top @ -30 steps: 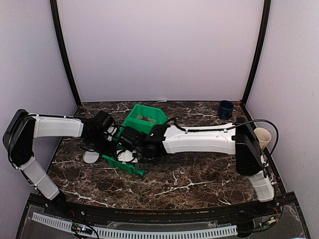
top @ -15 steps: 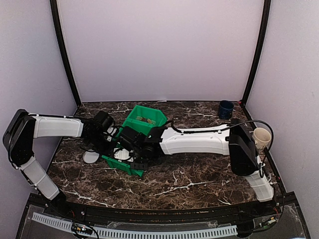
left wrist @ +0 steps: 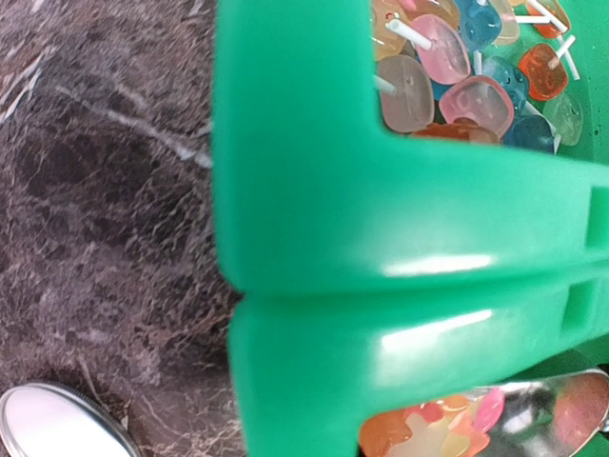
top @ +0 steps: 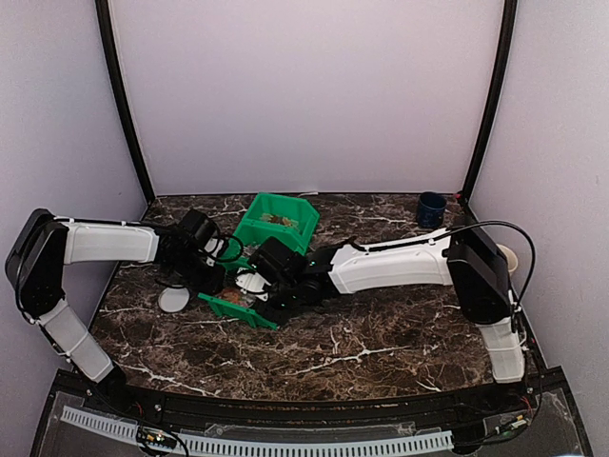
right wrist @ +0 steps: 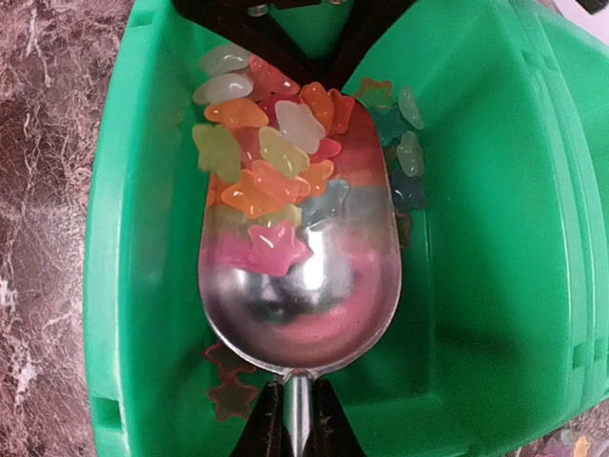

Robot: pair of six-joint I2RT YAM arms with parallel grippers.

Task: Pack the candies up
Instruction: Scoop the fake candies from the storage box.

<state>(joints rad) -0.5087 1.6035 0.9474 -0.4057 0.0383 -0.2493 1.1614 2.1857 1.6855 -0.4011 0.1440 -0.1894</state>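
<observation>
Currently the right gripper [right wrist: 296, 421] is clamped on the thin handle of a metal scoop [right wrist: 319, 295], with one finger on each side of it. The scoop's bowl reaches straight out ahead of the fingers into one compartment of the green bin [right wrist: 476, 238]. The candies [right wrist: 262, 162], small star-shaped pieces in orange, red, yellow, green and white, are heaped in the front half of the bowl and over its far lip. The half nearest the fingers is bare metal. A few more stars lie on the bin floor to the right of the bowl, and two sit just left of the handle.

The left gripper [top: 207, 259] is closed and sits against the bin's left side in the overhead view. Whether it pinches the wall cannot be told. Its wrist camera is filled by the bin's outer wall and a divider. Flat lollipops [left wrist: 457, 57] lie in the compartment beyond, and the scoop's tip with candies is at the lower right. A round whitish lid [left wrist: 52, 427] lies on the marble table [top: 381, 333] close beside this gripper, apart from the bin.
</observation>
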